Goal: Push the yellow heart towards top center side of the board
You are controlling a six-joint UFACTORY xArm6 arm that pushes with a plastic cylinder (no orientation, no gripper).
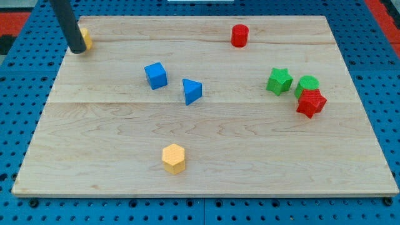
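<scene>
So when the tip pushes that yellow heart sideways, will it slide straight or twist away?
The yellow heart is mostly hidden behind my tip, which sits at its left side. It looks small and rigid, so it probably slides easily on the smooth board. Its curved outline may let it twist off an off-centre push.

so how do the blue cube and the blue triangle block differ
The blue cube is boxy with a square top; the blue triangle block is a wedge pointing to the view's right. The blue cube sits further toward the view's top left. Both are blue, lying apart near the board's middle.
</scene>
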